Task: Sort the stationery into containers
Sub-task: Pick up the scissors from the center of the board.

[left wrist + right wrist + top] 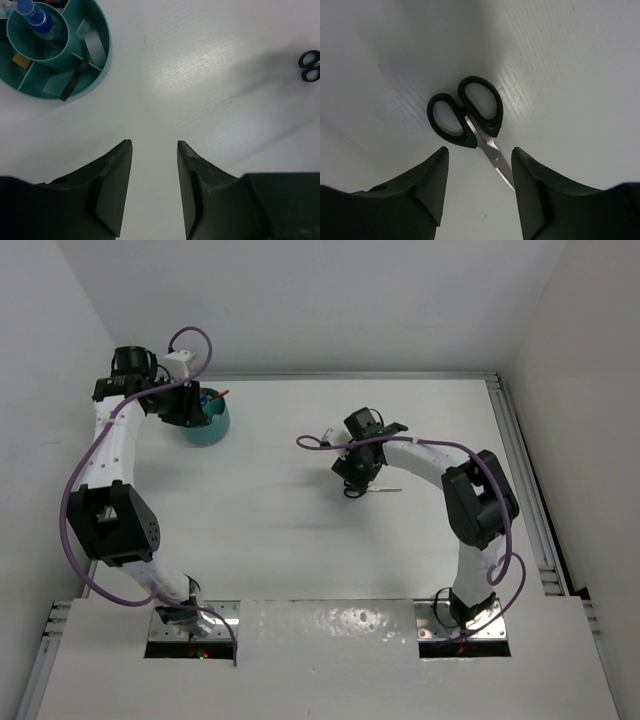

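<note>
Sorting looks nearly done: the teal organiser [106, 47], far left on the bench [200, 75], holds a blue-capped bottle [37, 17], tape roll [95, 45] and eraser [20, 59]. 1 pair of black scissors [469, 131] lies loose under the right gripper [478, 150], released and empty. The left gripper [154, 142] hovers released beside the organiser.

White desk [290, 540], matte, faint grain catching a soft glare near the middle. Up in the far left corner, hard by the left edge: round teal organiser [218, 428], standing flat on its base. Out around mid-desk, a shade toward the right edge: black-handled scissors [467, 117], lying flat, blades shut, handle loops side by side, steel tips aimed at the right edge. Well apart from the organiser, those. Near the loops, on the bare surface, a tiny purple speck [380, 65].
</note>
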Motion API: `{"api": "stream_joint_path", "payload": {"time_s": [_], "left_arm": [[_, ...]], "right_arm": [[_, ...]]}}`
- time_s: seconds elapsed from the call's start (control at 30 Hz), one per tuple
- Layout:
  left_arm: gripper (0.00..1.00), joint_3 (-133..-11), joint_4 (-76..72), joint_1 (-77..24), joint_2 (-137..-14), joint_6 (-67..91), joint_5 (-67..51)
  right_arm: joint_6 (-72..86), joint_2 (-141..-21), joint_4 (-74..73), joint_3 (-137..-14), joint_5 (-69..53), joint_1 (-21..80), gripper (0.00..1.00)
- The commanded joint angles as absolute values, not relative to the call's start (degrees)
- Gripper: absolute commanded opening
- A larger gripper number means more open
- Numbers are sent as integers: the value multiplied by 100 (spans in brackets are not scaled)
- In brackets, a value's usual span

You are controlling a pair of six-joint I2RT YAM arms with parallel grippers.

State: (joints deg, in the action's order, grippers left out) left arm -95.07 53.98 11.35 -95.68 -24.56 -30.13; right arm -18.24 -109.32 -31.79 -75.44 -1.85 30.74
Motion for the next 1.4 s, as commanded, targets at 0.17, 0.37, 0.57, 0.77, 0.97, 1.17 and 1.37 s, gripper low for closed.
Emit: {"api": "stream_joint_path", "payload": {"time_s": [0.17, 0.37, 0.57, 0.77, 0.97, 1.17, 1.37], "left_arm": [[39, -9527, 5282, 1318, -9193, -2452, -2909], [39, -9519, 5256, 1397, -9202, -2391, -2900], [39, -9527, 5238, 1450, -9211, -2329, -2909], [39, -9475, 5212, 1556, -9167, -2347, -2883], [39, -9448, 5177, 1608, -9202, -2294, -2971], [39, -9457, 5150, 1626, -9167, -2241, -2997], [40, -9422, 5150, 1626, -9132, -2241, -3067]], "right_arm": [[-3743, -11645, -3568, -8112, -1283, 2944, 40], [-4104, -11558, -3027, -7683, -1196, 3041, 37], [-4131, -11741, -3013, -7742, -1090, 3032, 32], [-4052, -11558, -2980, -7410, -1072, 2980, 30], [-3990, -11628, -3304, -7436, -923, 2971, 22], [-3561, -11619, -3331, -7462, -1098, 2979, 0], [-3165, -10891, -2647, -7033, -1396, 2936, 0]]}}
